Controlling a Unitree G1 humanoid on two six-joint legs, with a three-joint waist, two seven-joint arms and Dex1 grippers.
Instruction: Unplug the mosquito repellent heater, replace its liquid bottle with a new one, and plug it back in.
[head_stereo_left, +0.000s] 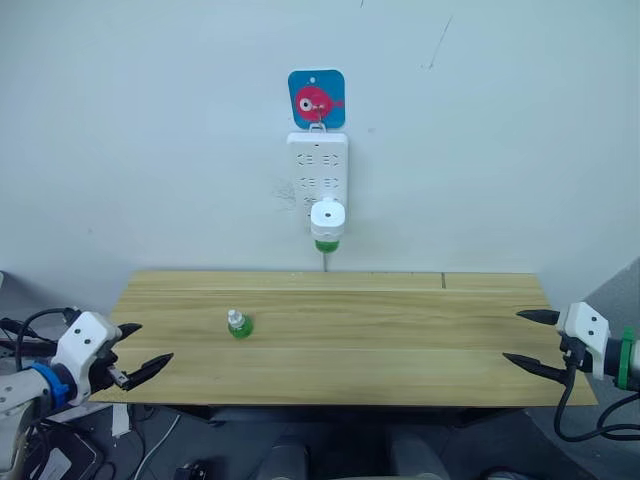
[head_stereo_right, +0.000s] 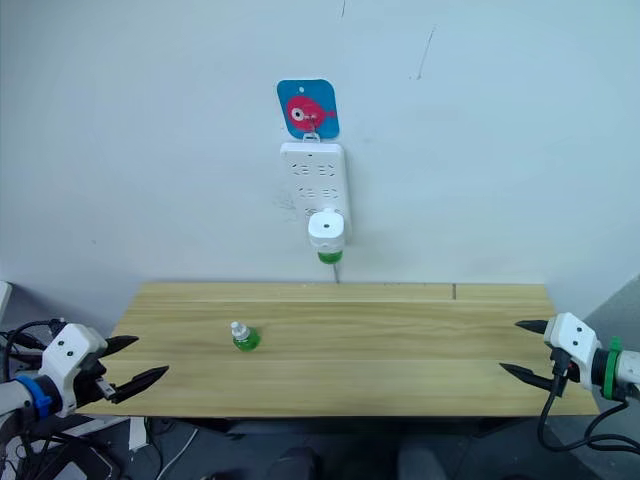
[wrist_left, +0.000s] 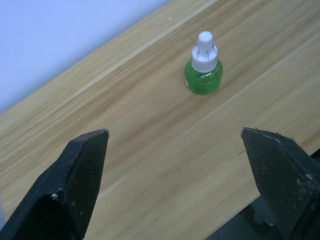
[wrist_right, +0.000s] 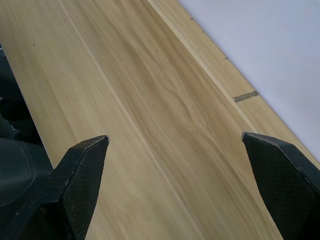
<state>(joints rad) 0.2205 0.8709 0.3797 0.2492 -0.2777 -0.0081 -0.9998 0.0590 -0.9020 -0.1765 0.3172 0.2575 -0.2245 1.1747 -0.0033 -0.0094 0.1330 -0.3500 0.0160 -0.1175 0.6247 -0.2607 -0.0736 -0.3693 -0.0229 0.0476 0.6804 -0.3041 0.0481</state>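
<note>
The mosquito repellent heater (head_stereo_left: 327, 217) is plugged into a low socket of the white power strip (head_stereo_left: 318, 172), which hangs on the wall under a blue card with a pink fish (head_stereo_left: 316, 98); a green bottle (head_stereo_left: 326, 244) sits below the heater, screwed into it. A second small green bottle with a white cap (head_stereo_left: 239, 324), probably the new one, stands upright on the wooden table (head_stereo_left: 420, 340), toward the robot's left. The heater looks like light, stiff, smooth plastic with rounded sides, so I judge it can slip between the fingers; the best hold seems to be across its two flat sides, near the middle, pulling straight out from the wall so the prongs do not bend. The bottle is small and light, maybe glass or hard plastic, this I cannot tell, and it should be taken around the round body, not by the thin wick on top. The left gripper (head_stereo_left: 142, 349) and the right gripper (head_stereo_left: 527, 338) both wait at the table's near corners with fingers spread wide, holding nothing. The table top is flat, pale wood, and the wall behind is plain white, with cables near the left arm.
</note>
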